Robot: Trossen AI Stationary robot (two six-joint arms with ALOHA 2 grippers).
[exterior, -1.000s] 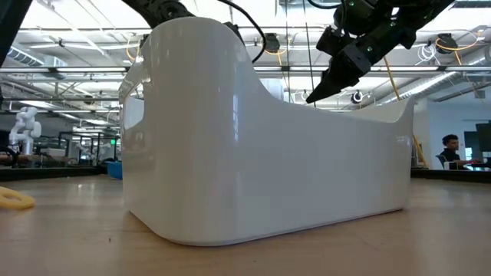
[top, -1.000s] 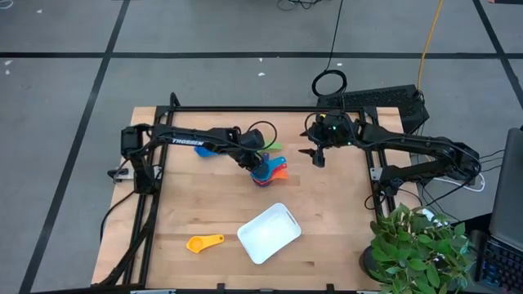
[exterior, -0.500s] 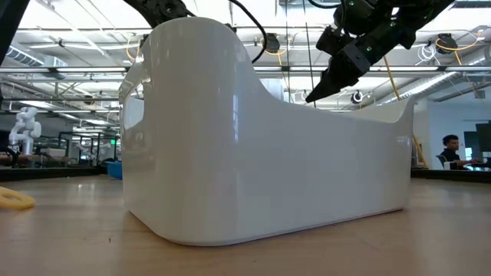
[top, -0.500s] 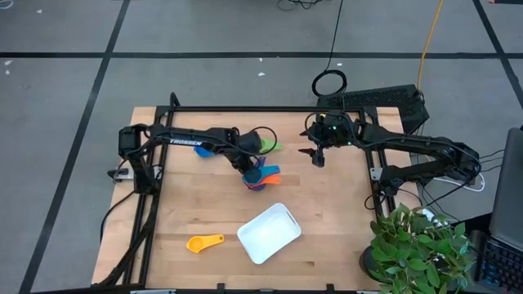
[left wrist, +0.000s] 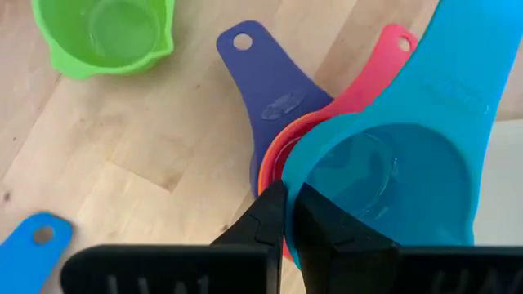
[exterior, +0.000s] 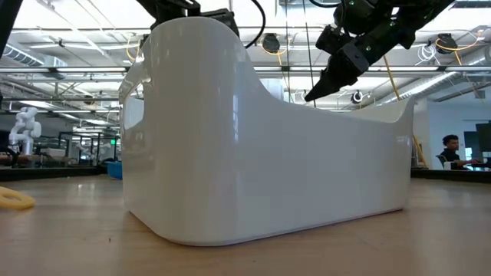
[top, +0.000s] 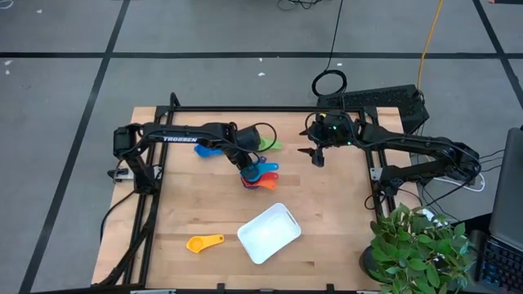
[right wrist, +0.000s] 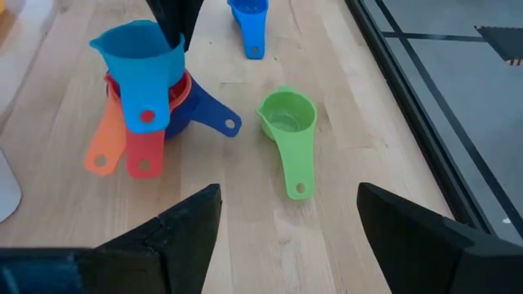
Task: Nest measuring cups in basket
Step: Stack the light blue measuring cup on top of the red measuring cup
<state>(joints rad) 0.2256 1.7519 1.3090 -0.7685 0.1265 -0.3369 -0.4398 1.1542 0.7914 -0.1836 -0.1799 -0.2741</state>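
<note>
My left gripper (top: 243,169) is over the middle of the table, shut on the top cup of a nested stack (top: 259,175): light blue over red, orange and navy, handles fanned out. The green cup (top: 270,145) and the second blue cup (top: 204,150) rest on their bases farther back. The yellow cup (top: 204,242) lies near the front edge, left of the white basket (top: 268,233). My right gripper (top: 317,159) hangs open above the table, right of the stack, touching nothing. My left gripper pinches the light blue cup's rim (left wrist: 296,181) on the side away from its handle, one finger (left wrist: 327,233) inside the bowl and the other (left wrist: 263,224) outside. The fingers come from above, pointing down (right wrist: 173,20). The cup sits tilted on the stack, whose navy cup (right wrist: 200,110) seems to rest on the table.
The basket stands close in front of the low camera and fills that view (exterior: 268,153). A black frame (top: 245,109) runs along the far and side edges. A potted plant (top: 417,245) stands off the right near corner. Bare wood lies between stack and basket.
My left gripper has moved a little up and to the side, staying shut, and the stack of cups has slid along with it. The green cup has stayed put and is still partly hidden by the arm.
</note>
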